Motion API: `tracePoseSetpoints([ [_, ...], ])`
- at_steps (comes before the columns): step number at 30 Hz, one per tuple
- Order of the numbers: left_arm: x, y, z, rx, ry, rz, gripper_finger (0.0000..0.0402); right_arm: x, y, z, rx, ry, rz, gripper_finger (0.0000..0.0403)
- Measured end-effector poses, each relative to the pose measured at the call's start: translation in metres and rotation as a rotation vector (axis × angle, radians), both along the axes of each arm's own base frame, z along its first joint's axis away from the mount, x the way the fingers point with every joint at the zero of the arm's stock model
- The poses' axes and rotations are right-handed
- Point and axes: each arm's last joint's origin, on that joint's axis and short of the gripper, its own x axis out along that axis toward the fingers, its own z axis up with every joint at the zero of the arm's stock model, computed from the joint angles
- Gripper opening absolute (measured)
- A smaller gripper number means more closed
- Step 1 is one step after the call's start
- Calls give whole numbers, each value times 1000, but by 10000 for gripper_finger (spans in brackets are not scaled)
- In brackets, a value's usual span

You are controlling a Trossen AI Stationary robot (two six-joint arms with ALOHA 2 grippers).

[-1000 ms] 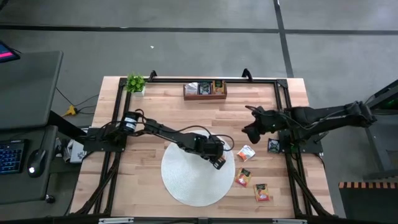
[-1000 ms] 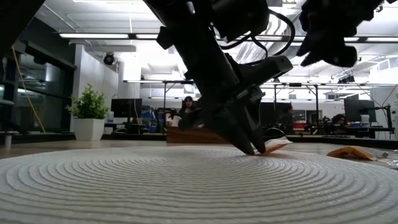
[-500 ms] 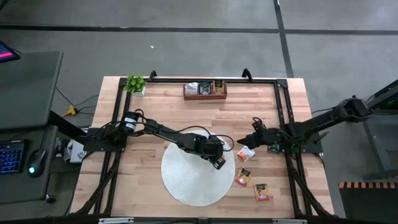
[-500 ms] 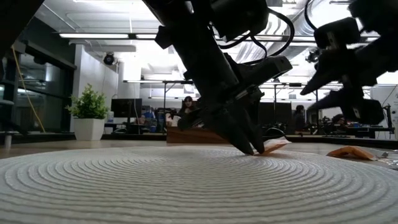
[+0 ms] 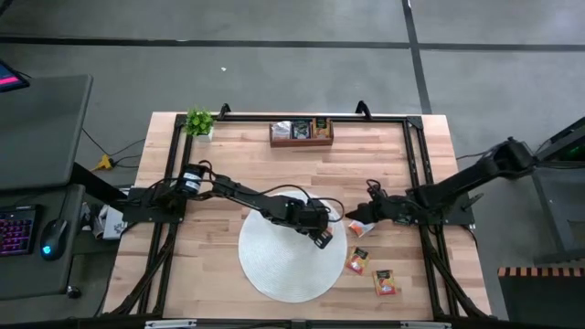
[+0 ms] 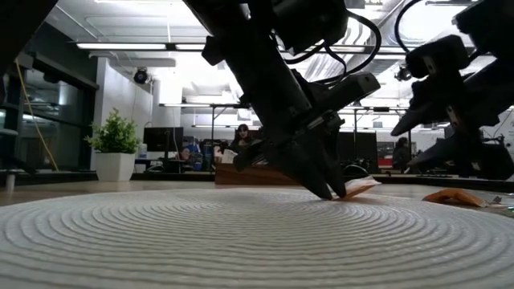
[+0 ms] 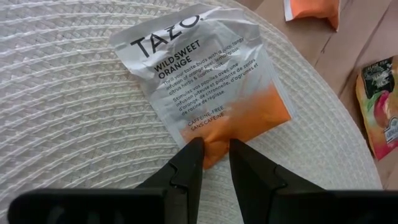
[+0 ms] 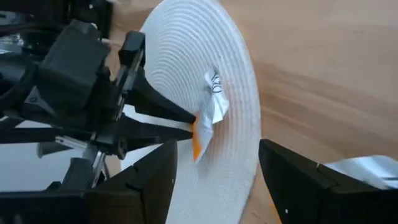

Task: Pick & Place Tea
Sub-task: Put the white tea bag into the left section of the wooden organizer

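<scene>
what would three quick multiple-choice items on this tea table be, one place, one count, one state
1. The white-and-orange sachet pinched by the left gripper lies on:
A. the round white woven mat
B. bare wood
C. the brown wooden tray

2. Red-orange sachets on bare wood near the mat's edge, high view:
A. none
B. two
C. five

3. The right gripper is:
A. open
B. shut on a sachet
C. out of view

Key: 1 A, left wrist view shows weave beneath it; 2 B, one and another; 3 A, wide gap between its fingers.
</scene>
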Motion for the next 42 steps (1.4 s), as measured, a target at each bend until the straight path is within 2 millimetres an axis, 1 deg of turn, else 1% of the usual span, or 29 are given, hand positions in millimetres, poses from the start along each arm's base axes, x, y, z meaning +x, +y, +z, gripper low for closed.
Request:
tracePoseSetpoints([
  [5, 4, 5, 1, -8, -32, 11, 83, 16, 0, -8, 17, 37, 12, 221],
  [12, 5, 11, 1, -6, -35, 21, 83, 53, 4, -8, -13, 91, 63, 221],
  [16, 5, 11, 1, -10, -33, 17, 83, 68, 5, -11, -24, 112, 64, 220],
  [19, 5, 11, 1, -10, -33, 17, 83, 72, 4, -12, -38, 117, 40, 220],
  [24, 5, 11, 1, -11, -32, 17, 83, 69, -5, -16, -49, 134, -10, 220],
  [31, 5, 11, 1, -3, -31, 3, 83, 70, -14, -16, -35, 135, -30, 215],
  [35, 5, 11, 1, -4, -31, 3, 83, 70, -14, -16, -32, 137, -13, 194],
  [42, 5, 11, 1, -3, -31, 3, 83, 70, -13, -17, -28, 141, 11, 137],
])
